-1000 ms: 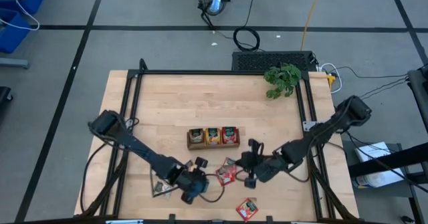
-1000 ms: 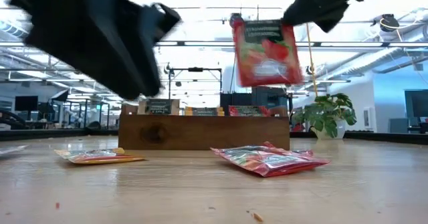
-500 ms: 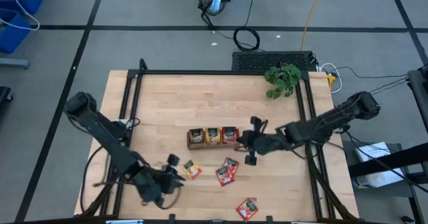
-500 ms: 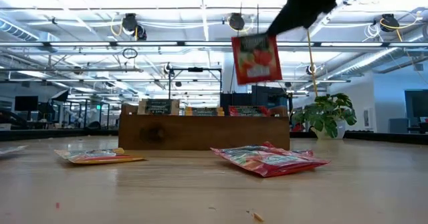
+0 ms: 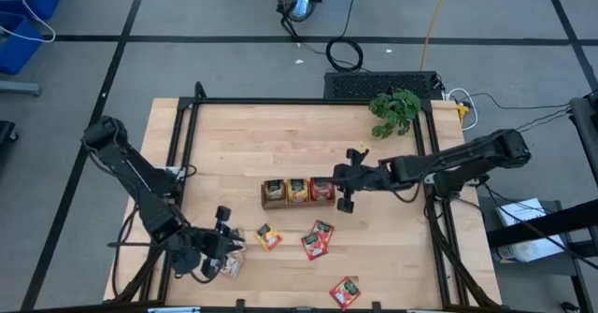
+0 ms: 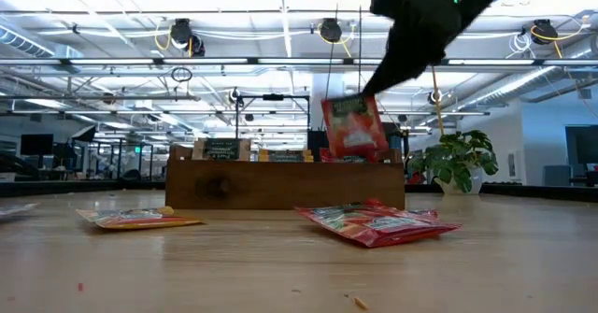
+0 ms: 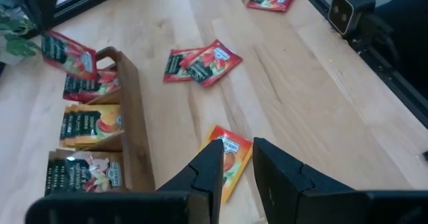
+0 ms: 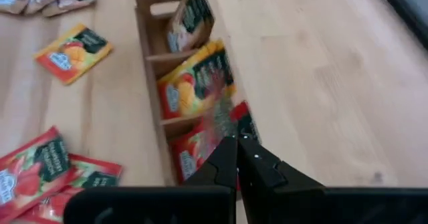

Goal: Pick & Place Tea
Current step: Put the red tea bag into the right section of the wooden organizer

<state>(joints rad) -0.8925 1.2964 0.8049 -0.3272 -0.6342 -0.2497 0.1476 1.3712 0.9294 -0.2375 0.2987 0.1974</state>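
Lower now over the tray [image 6: 285, 184], red sachet [image 6: 351, 126] upright in right tool [image 5: 333, 184], pinched shut.

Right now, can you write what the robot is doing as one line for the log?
step: placing tea | right gripper: shut on red sachet, over tray end slot | left gripper: idle near table's front-left | loose: orange sachet

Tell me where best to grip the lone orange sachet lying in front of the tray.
The orange sachet lies flat on the bare table, clear of the tray. Probably come straight down and pinch one free edge or corner; its flat face offers little else to grip.
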